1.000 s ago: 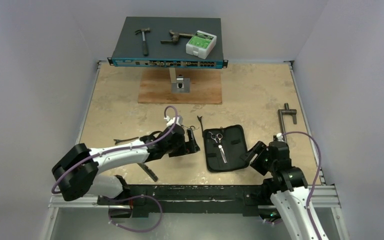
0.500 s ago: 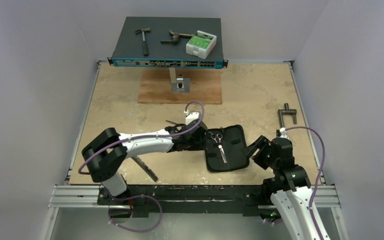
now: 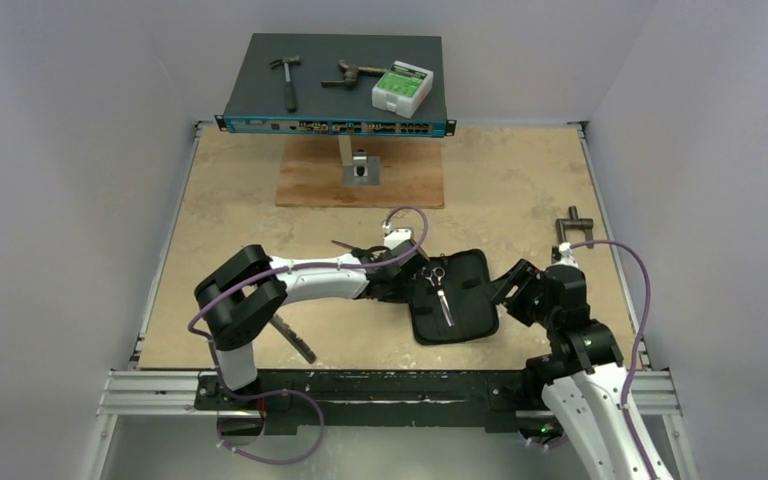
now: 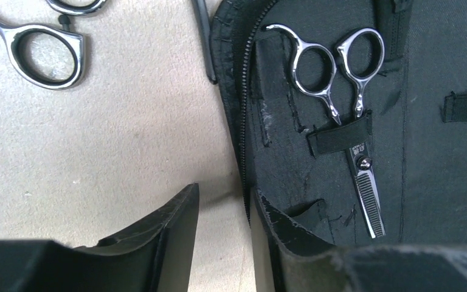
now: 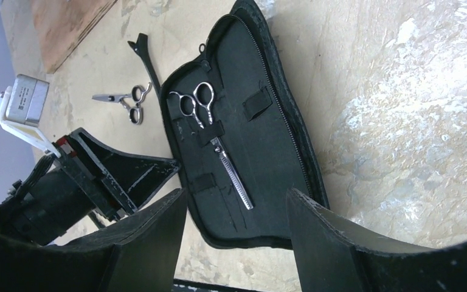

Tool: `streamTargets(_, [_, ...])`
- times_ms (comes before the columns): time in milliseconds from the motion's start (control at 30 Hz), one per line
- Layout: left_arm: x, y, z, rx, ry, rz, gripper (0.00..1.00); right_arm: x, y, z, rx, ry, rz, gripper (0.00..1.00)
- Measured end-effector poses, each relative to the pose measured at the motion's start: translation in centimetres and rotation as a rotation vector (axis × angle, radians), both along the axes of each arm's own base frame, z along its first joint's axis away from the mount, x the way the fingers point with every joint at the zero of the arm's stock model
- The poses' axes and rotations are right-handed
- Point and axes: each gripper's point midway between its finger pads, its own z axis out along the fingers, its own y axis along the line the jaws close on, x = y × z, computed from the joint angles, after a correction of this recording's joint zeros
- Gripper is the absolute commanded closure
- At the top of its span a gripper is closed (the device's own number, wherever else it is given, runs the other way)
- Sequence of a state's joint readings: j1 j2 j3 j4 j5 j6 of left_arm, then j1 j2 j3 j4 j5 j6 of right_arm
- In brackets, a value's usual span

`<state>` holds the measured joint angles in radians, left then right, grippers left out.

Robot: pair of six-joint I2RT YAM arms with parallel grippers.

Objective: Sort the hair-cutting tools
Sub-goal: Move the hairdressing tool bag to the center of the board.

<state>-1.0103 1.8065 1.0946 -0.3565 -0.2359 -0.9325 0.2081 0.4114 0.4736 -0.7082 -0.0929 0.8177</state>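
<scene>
Reaching further right than half a second ago, my left arm now lies across the worktop (image 3: 240, 200) with my left hand (image 4: 225, 193) at the left edge of the open black case (image 5: 267, 152). My right arm has risen a little beside the case's right side. The tools themselves lie as they did.

My left hand's fingers are apart, one over bare worktop and the other over the case's lining, with the zip edge running between them and nothing gripped. My right hand (image 5: 237, 193) is spread wide and holds nothing, looking down over the case.

One pair of silver scissors (image 4: 362, 163) sits inside the case, tucked under a black strap with the rings toward the far side. There is a small mark by its pivot, too small to read.

The loose scissors (image 5: 124, 98) lie on the worktop just left of the case. The black hair clip (image 5: 148, 61) lies between them and the case's far corner. The black comb (image 3: 295, 342) rests near the front edge, partly under my left arm.

A grey T-shaped bar (image 3: 566, 235) lies at the far right. The green-and-white box (image 3: 402, 88) on the raised unit has a label I cannot read.
</scene>
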Motion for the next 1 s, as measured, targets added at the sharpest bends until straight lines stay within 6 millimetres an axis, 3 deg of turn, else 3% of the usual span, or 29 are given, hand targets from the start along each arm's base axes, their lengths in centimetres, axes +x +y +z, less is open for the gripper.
streamTargets(133, [-0.4,-0.3,-0.1,0.005,-0.003,-0.021,0.82,0.6,0.1,0.1,0.001,-0.006,0.001,0.4])
streamTargets(233, [-0.5,-0.6,0.0,0.002,-0.008,-0.035,1.0,1.0,0.3,0.2,0.003,-0.009,0.003,0.4])
streamTargets(400, [-0.8,-0.7,0.0,-0.017,-0.024,-0.054,1.0,1.6,0.4,0.4,0.006,-0.021,0.004,0.4])
streamTargets(533, [-1.7,0.5,0.4,-0.021,-0.022,-0.062,1.0,1.9,0.5,0.6,0.005,-0.029,0.006,0.4])
streamTargets(833, [-5.5,5.6,3.5,-0.082,-0.03,-0.1,1.0,2.7,0.7,1.1,-0.001,-0.063,0.021,0.39])
streamTargets(1000, [-6.8,8.1,3.4,-0.042,-0.013,-0.099,1.0,3.5,1.2,0.9,0.005,-0.054,0.042,0.41])
